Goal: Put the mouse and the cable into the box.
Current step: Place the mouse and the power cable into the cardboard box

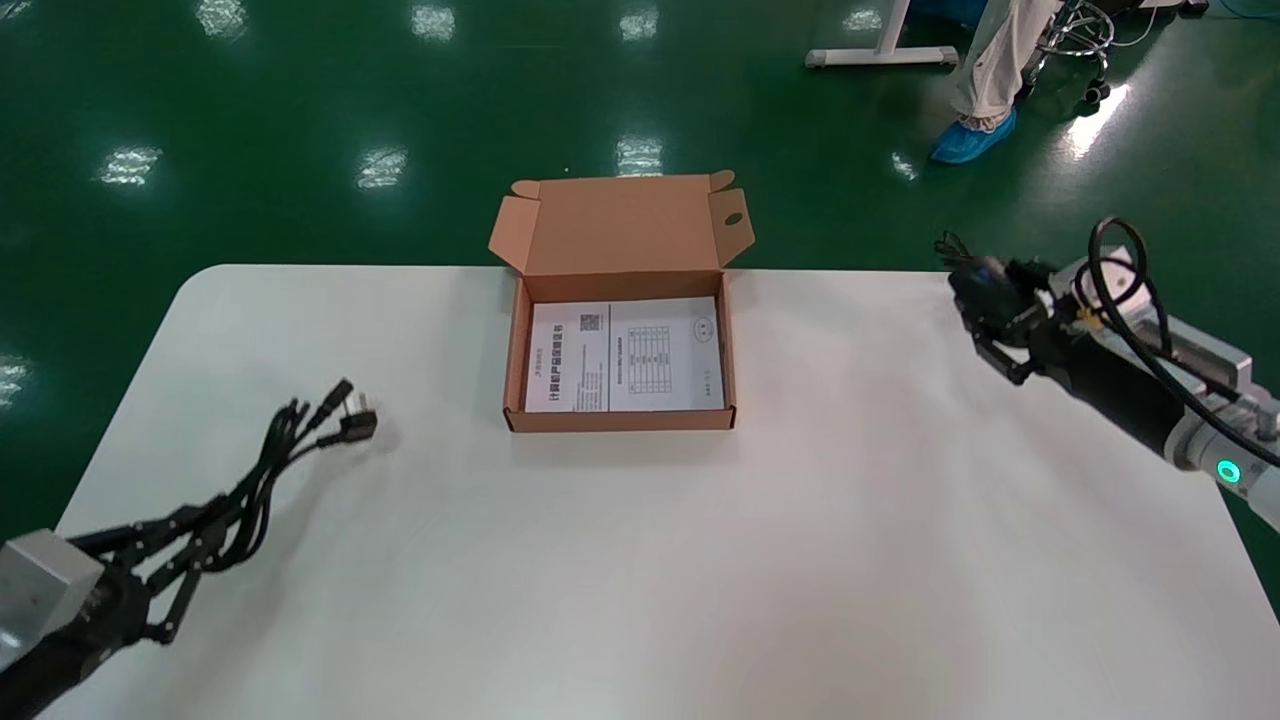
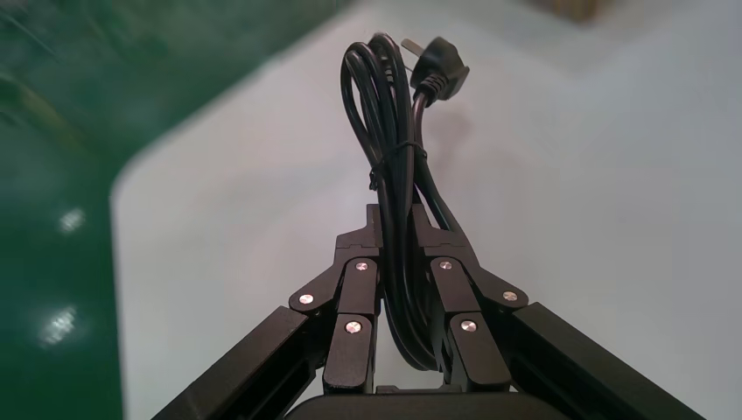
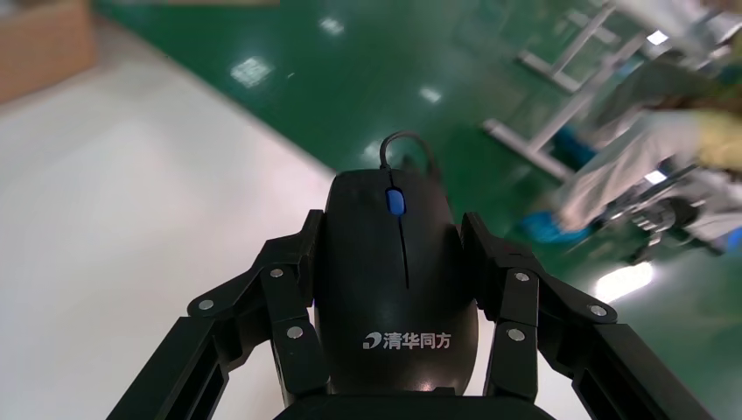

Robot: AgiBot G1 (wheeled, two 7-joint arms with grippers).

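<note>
An open brown cardboard box point(image 1: 516, 352) stands at the table's far middle, with a printed sheet point(image 1: 625, 355) lying flat inside. My left gripper point(image 1: 205, 525) is at the table's front left, shut on a bundled black power cable point(image 1: 270, 465) point(image 2: 394, 175) whose plug point(image 1: 352, 420) point(image 2: 440, 63) points away from me. At the far right edge of the table my right gripper point(image 1: 985, 300) point(image 3: 389, 236) is shut on a black mouse point(image 3: 398, 280) with a blue wheel; the mouse point(image 1: 985, 283) is held above the table.
The white table point(image 1: 800, 520) has rounded corners, with green floor beyond every edge. A person's leg in a blue shoe cover point(image 1: 972, 135) and a desk frame point(image 1: 880, 55) are on the floor far behind the right side.
</note>
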